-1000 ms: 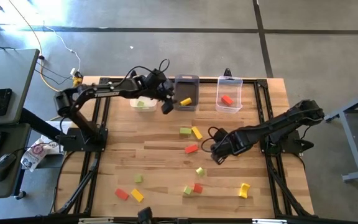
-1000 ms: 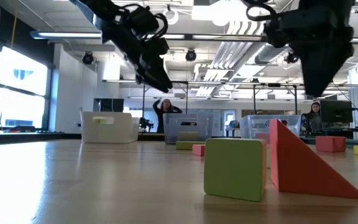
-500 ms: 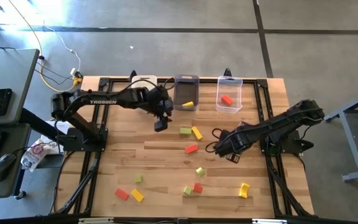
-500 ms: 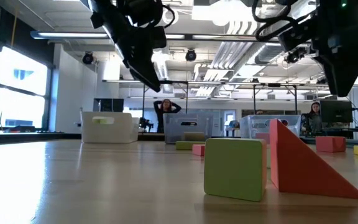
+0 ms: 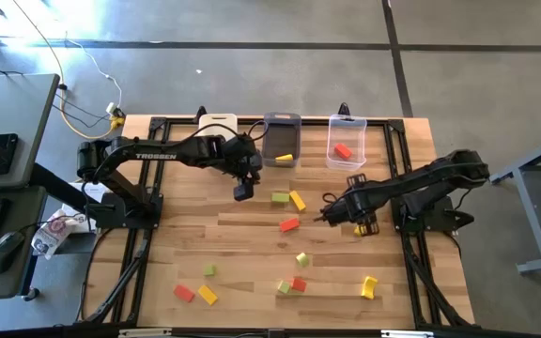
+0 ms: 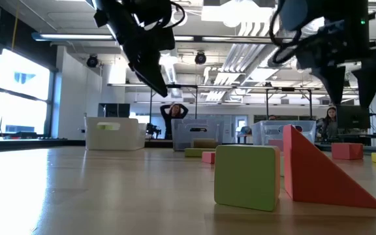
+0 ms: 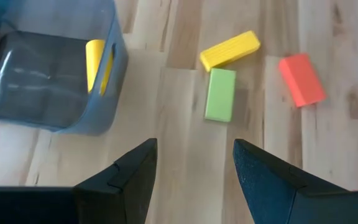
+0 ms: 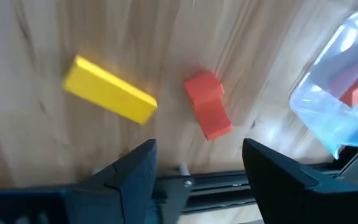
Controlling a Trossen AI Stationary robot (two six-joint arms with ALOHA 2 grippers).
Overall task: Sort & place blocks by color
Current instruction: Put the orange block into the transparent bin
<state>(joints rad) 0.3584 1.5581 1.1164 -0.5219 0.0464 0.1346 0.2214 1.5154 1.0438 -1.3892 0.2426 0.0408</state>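
Red, yellow and light green blocks lie scattered on the wooden table. My left gripper (image 5: 242, 191) (image 7: 194, 149) hangs open above bare wood just near of the dark grey bin (image 5: 282, 139). A green bar (image 7: 220, 94), a yellow bar (image 7: 230, 50) and a red block (image 7: 302, 79) lie flat to the right of it. My right gripper (image 5: 331, 214) (image 6: 351, 98) hangs open above the table, to the right of that red block (image 8: 207, 113) and yellow bar (image 8: 109, 98). Neither gripper has anything between its fingers.
Along the far edge stand a white bin (image 5: 216, 125), the grey bin with a yellow block (image 5: 284, 158) inside, and a clear bin (image 5: 346, 141) with a red block (image 5: 343, 150). Several more blocks lie near the front edge, among them a green cube (image 6: 247, 176) and a red wedge (image 6: 318, 173).
My left gripper has swung from over the grey bin's near end toward the table's near edge, staying open. My right gripper has shifted a little toward the far edge and rolled about its own axis, so the low view now shows both fingers apart.
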